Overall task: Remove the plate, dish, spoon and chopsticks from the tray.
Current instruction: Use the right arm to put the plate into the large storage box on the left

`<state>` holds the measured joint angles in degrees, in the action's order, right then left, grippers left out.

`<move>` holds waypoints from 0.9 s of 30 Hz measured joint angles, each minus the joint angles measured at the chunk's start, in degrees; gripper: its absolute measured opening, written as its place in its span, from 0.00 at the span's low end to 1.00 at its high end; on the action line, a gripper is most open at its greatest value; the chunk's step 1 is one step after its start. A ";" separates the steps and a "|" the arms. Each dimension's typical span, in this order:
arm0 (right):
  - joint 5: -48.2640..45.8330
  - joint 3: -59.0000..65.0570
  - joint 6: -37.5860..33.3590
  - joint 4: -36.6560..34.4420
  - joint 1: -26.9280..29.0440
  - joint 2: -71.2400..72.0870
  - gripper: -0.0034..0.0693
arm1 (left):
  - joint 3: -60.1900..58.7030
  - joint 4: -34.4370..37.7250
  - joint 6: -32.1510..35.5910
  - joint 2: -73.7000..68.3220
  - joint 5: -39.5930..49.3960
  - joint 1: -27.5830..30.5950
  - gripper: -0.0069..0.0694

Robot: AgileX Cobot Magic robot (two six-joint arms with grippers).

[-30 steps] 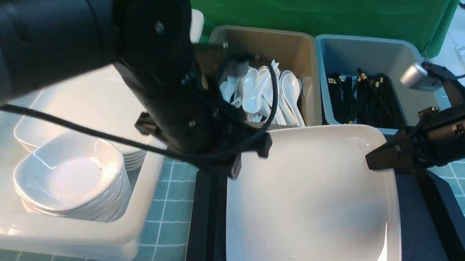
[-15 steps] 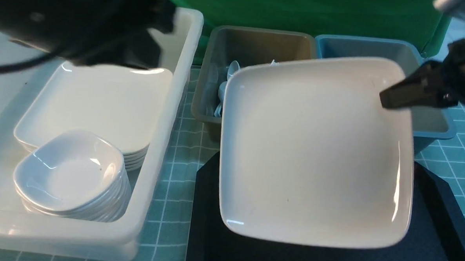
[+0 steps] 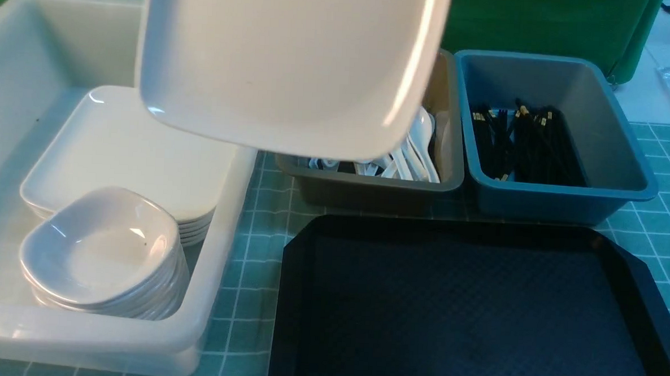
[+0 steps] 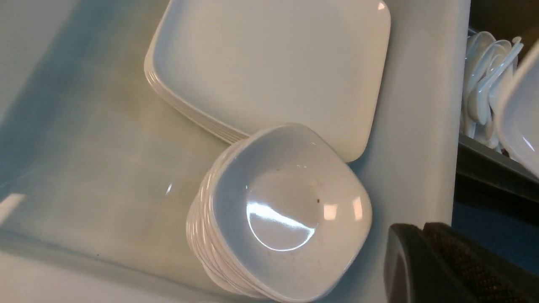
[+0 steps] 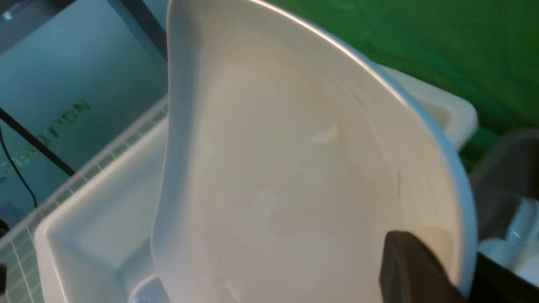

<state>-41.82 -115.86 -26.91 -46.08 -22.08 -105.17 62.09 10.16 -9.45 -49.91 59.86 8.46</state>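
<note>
Right pincer (image 5: 438, 273) clamps plate (image 5: 286, 168) rim; plate aloft, tilted, stretching away from pincer.

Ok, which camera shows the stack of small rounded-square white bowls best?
Left wrist view: the stack of white bowls is close, seen from above. Front view shows the whole stack, smaller, inside the white tub. Right wrist view is mostly the large white plate; no bowls discernible.
</note>
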 joint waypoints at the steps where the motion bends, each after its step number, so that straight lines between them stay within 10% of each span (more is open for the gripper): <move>1: 0.71 -2.40 0.85 -0.08 -0.85 -2.22 0.12 | -0.43 0.68 0.46 0.42 0.00 0.34 0.11; 27: 13.25 -24.17 8.19 3.65 -12.54 -35.84 0.13 | -2.42 1.53 4.82 5.63 4.10 0.76 0.11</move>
<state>-28.58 -140.03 -18.72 -42.43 -34.62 -141.00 59.67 11.69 -4.62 -44.28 63.97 9.22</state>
